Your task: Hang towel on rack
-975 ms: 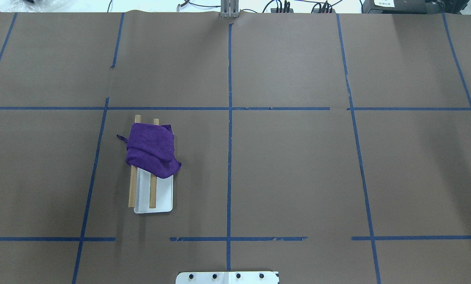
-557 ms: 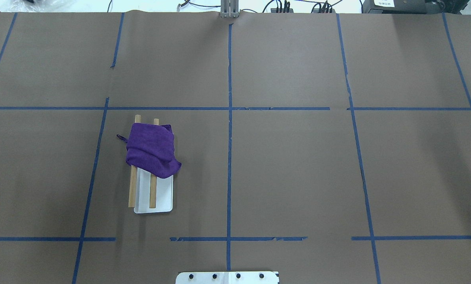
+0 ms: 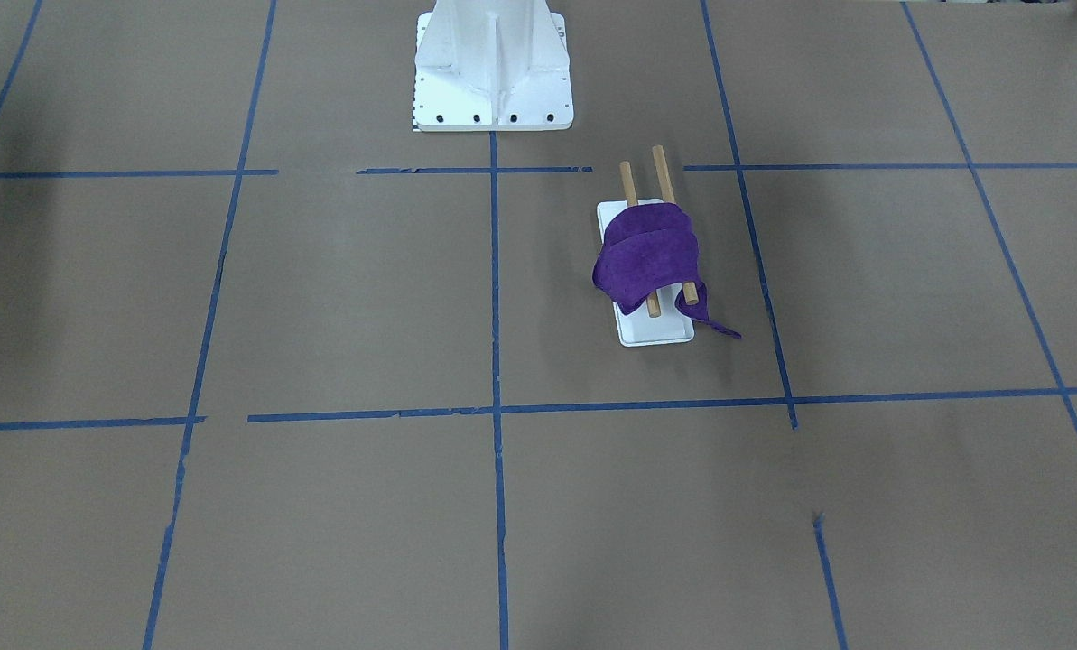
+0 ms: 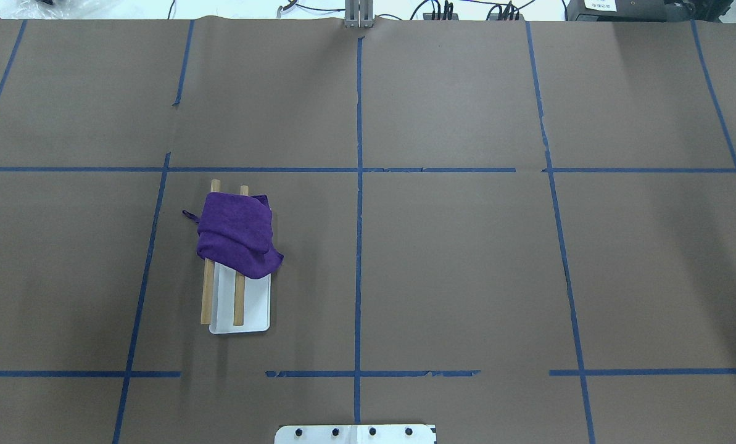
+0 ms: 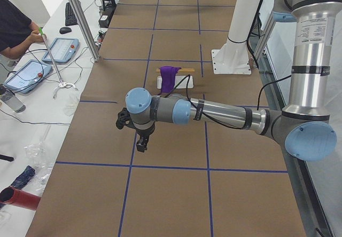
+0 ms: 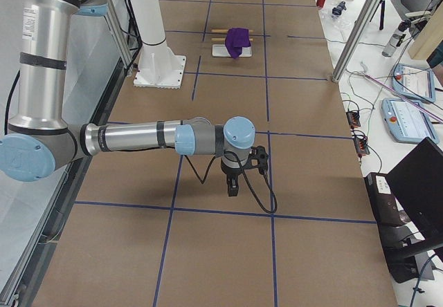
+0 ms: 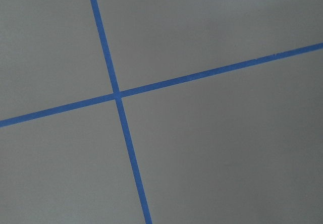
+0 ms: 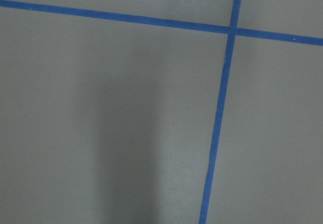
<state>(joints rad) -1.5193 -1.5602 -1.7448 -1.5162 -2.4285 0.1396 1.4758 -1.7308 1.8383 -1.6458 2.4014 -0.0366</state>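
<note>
A purple towel [image 4: 238, 234] lies draped across both wooden rods [image 4: 206, 296] of a small rack on a white base [image 4: 255, 308], left of the table's middle. In the front-facing view the towel [image 3: 646, 257] covers the rods' [image 3: 660, 171] middle, and one corner trails onto the table. Neither gripper shows in the overhead or front-facing view. The left gripper [image 5: 140, 143] hangs over bare table far from the towel [image 5: 169, 77]. The right gripper [image 6: 233, 186] hangs near the table's other end, far from the towel [image 6: 237, 41]. I cannot tell whether either is open or shut.
The robot's white pedestal [image 3: 493, 63] stands at the table's edge. Blue tape lines [image 4: 358, 185] grid the brown table cover. An operator [image 5: 13, 29] and tablets [image 5: 60, 49] are beside the table's far side, with a metal pole [image 5: 80, 18] at the edge.
</note>
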